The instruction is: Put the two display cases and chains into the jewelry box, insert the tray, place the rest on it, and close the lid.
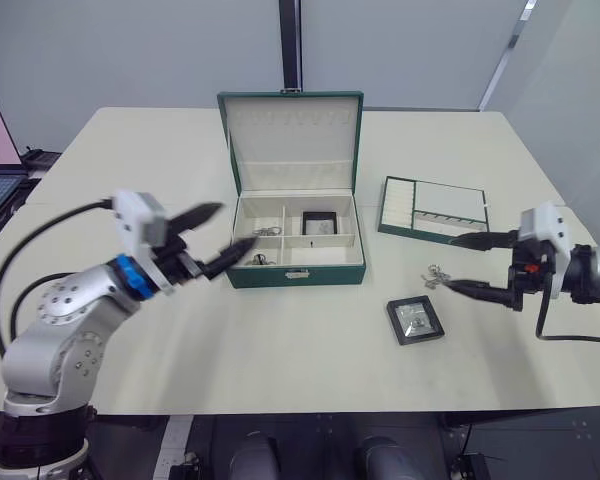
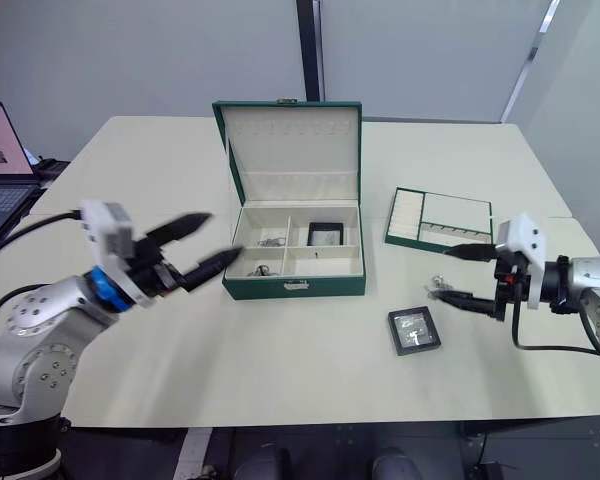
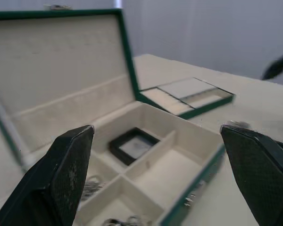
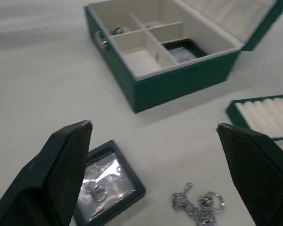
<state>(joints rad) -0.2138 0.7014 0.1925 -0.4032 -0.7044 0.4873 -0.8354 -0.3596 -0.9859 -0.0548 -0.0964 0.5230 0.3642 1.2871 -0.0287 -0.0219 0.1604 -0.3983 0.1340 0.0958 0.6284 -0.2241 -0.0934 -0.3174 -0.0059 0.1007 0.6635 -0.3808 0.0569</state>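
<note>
A cream table point(image 1: 310, 370) with bare surface along its front edge. The green jewelry box point(image 1: 296, 245) sits mid-table, lid point(image 1: 291, 140) upright. One display case point(image 1: 320, 222) lies in its back right compartment; chains point(image 1: 262, 233) lie in the two left ones. The left gripper point(image 1: 216, 235), fingers wide and empty, hovers just left of the box. The right gripper point(image 1: 466, 264), also wide and empty, hovers near loose silver pieces point(image 1: 436, 276). The second case point(image 1: 416, 320) lies on the table just in front of those pieces. The tray point(image 1: 434, 209) rests right of the box
</note>
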